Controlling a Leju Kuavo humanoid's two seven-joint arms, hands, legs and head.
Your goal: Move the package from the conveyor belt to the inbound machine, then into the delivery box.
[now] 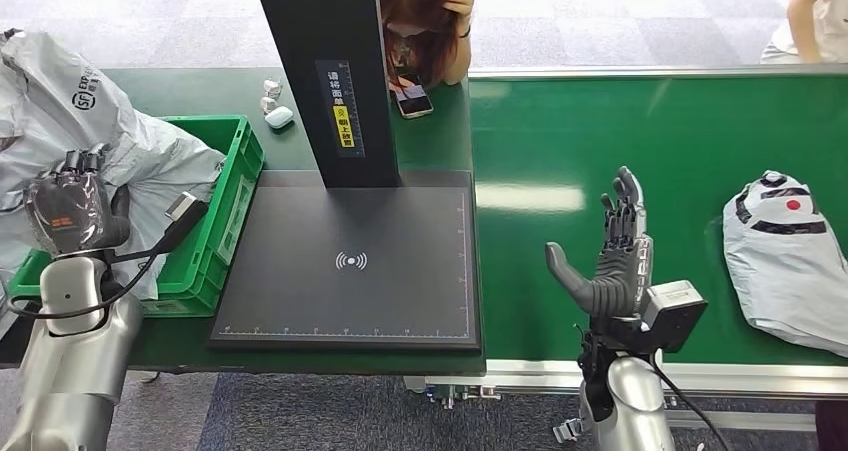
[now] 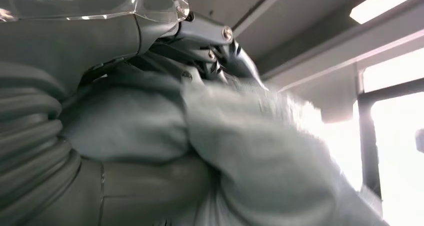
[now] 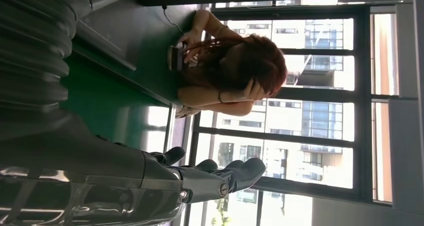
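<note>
A green conveyor belt (image 1: 600, 151) fills the right half of the head view, with a metal rail along its near edge. To its left, set on the green worktop (image 1: 180, 91), sits the inbound machine (image 1: 350, 261): a flat black scanning plate with a signal mark at its middle and a black upright column at the back. Left again stands a green plastic delivery box (image 1: 225, 211), heaped with a crumpled grey poly mailer bag (image 1: 60, 101) that spills over its rim.

The package (image 1: 785, 256) to be moved lies at the far right of the belt, well apart from the machine. It is a pale grey poly mailer with black bands and a red dot. It looks soft, light and slippery, likely to sag and fold when lifted, so a grip across its bunched middle or near edge would probably hold better than a pinch at a corner.

The right hand (image 1: 610, 261) is raised over the belt, empty, with fingers upright and spread and the thumb out to the side. Open belt lies between it and the package. The left hand (image 1: 70, 206) is up by the delivery box; in the left wrist view its fingers (image 2: 220, 55) press into grey bag material, which it is not gripping.

A person (image 1: 425, 21) leans on the far side of the worktop beside a phone (image 1: 412, 96). Small white items (image 1: 275, 106) lie near the column.
</note>
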